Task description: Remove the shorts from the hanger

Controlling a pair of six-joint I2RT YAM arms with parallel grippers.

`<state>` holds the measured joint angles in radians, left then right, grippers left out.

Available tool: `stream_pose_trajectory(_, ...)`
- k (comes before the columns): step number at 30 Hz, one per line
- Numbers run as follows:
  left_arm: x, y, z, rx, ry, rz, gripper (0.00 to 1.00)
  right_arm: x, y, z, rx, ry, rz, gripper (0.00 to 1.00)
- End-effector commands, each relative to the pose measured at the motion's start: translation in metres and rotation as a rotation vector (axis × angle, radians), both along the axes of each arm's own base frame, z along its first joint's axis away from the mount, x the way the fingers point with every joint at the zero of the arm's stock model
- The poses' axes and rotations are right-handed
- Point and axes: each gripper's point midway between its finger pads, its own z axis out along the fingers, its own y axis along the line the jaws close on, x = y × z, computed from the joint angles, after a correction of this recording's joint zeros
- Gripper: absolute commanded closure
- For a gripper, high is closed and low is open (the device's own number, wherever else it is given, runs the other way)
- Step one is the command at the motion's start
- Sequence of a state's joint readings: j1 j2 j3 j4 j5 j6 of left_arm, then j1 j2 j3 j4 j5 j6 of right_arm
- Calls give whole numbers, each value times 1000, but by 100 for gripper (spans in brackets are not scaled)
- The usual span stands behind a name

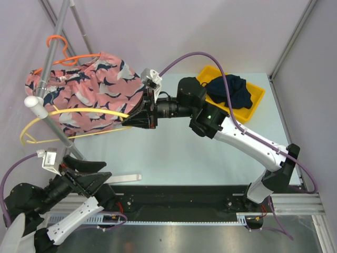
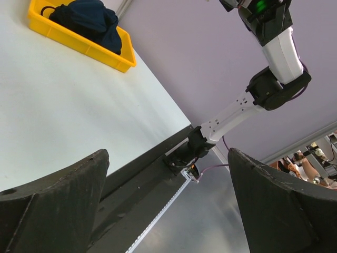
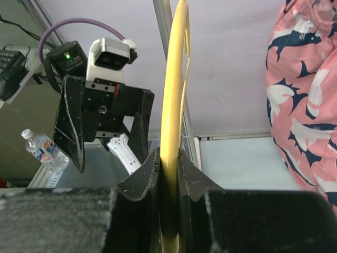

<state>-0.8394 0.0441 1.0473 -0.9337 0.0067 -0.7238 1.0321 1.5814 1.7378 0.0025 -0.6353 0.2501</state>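
While the L gripper [image 1: 97, 175] is held high at the near-left table [image 1: 174, 153] edge, its jaws are spread wide w/ nothing between them. L wrist cam shows both fingers [image 2: 58, 200] well apart, gripper [image 2: 168, 211] looking across bare table. Above it, grey rail [image 1: 52, 50] runs diagonally at far left. Orange hanger [image 1: 79, 57] is hooked on the rail and carries the pink shark-print shorts [image 1: 89, 92], bunched and draped beside the rail, so they're not off the hanger yet. Yellow hanger [image 1: 79, 112] lies across the lower part of the pink shorts in top view. Can't tell if any fabric is on it. R arm reaches across the table. R gripper [image 1: 138, 117] is at the right end of the yellow hanger, next to the shorts' right edge. R wrist cam: gripper [image 3: 168, 174] pressed onto the yellow hanger [image 3: 172, 105] bar, one finger each side, pink shorts [image 3: 303, 105] hanging off to the right, not in the pinch. Far right: yellow bin [image 1: 255, 105] on the table, well apart from the rail, w/ the navy shorts [image 1: 231, 89] piled inside. Same bin [image 2: 79, 45] and navy shorts [image 2: 89, 18] show in the L wrist cam.
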Motion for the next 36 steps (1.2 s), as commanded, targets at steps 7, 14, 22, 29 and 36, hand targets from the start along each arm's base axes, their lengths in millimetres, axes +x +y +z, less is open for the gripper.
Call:
stream_pose_trajectory(7,-2,5,3,6,-33,6,0,-10,0,6,-43,-125,79,100)
stream_pose_trajectory(14,-7,10,7,-16,-51,2,0,1,5,-1,-67,-95,6,53)
stream_pose_trajectory(22,-11,9,6,-21,-38,-15,0,19,-6,-8,-77,119,-258,0)
stream_pose_trajectory(29,-16,12,-5,-5,28,-21,0,45,-69,-42,-60,451,-610,0)
stream_pose_trajectory(36,-20,31,3,-45,-11,32,0,64,-99,-91,-219,550,-774,0)
